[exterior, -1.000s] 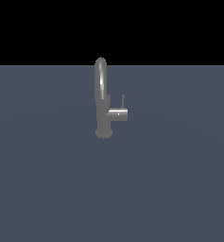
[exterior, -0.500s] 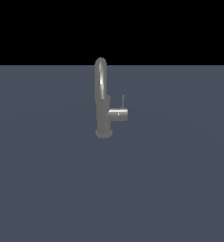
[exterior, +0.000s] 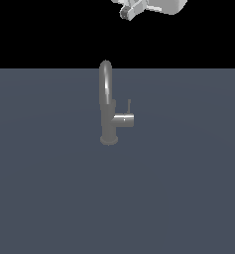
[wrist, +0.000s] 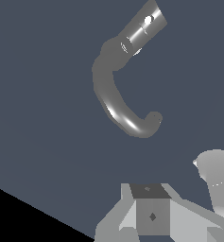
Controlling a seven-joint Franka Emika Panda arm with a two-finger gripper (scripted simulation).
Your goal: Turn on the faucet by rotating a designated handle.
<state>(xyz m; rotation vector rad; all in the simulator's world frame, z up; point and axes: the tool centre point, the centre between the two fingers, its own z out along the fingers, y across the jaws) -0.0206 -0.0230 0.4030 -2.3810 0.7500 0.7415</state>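
The gripper (exterior: 129, 11) is cut off by the exterior view's upper edge, so only its lower tip shows and its jaws cannot be read as parted or closed. In the wrist view the gripper (wrist: 151, 215) is cropped by the frame edge. The handle (exterior: 129, 106) is a thin sliver well below the jaws; in the wrist view it is perhaps foreshortened against the faucet (wrist: 118, 90).

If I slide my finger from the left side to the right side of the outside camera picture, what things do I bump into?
Arched spout of the faucet → thin handle standing up from the side cylinder → robot gripper, high at the top edge, only partly in view. The handle and the gripper sit at nearly the same place across.
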